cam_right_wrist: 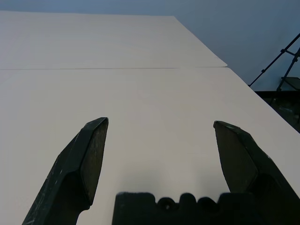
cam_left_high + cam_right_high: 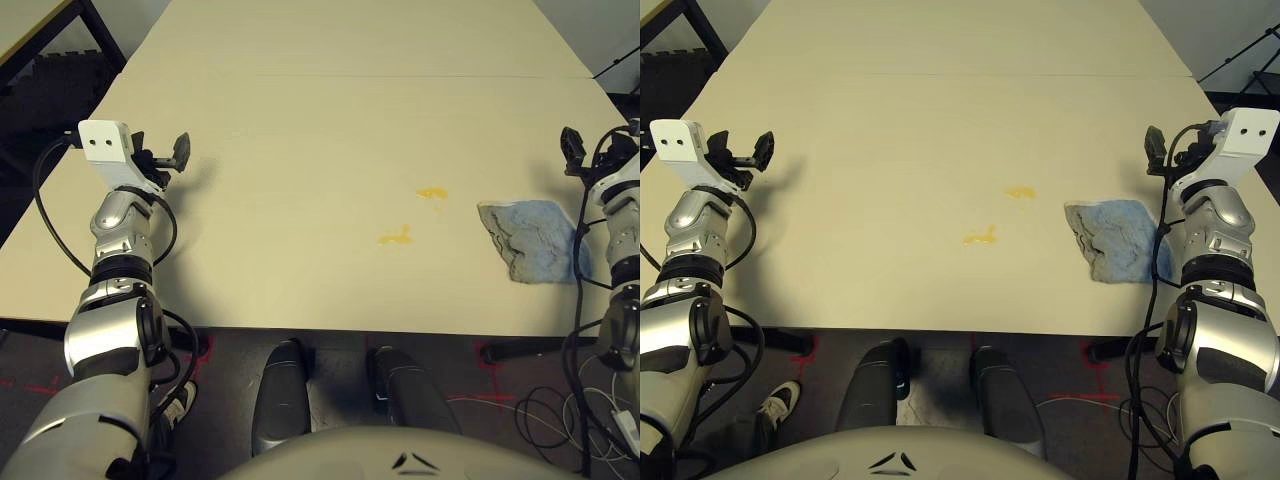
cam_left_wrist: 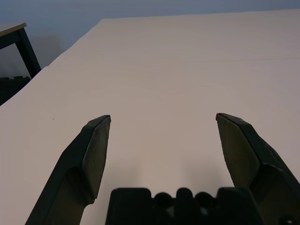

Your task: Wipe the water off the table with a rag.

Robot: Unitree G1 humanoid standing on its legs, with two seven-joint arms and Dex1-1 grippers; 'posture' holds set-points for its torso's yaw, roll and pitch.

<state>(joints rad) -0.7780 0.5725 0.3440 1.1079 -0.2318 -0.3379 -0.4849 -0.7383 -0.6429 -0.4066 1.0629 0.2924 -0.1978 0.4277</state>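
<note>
Both forearms are built of rounded, polished silver segments joined by black ribbed collars, and loose black cables loop along their inner sides. A white angular block with two small dark holes sits on the wrist above the left hand (image 2: pixel 168 156), and a matching block sits above the right hand (image 2: pixel 1160 150). Each hand carries two matte black, wedge-shaped fingers (image 3: pixel 91 154) rising from a black scalloped base.

Below the pale bench (image 2: pixel 330 120) the floor (image 2: pixel 230 350) is dark grey, marked with red tape crosses (image 2: pixel 40 385) and strewn with black and white cables (image 2: pixel 530 415) at the right. A second bench with dark metal legs (image 2: pixel 50 30) stands at the far left. A black tripod stand (image 1: pixel 281 61) rises before a blue-grey wall (image 1: pixel 243 23).
</note>
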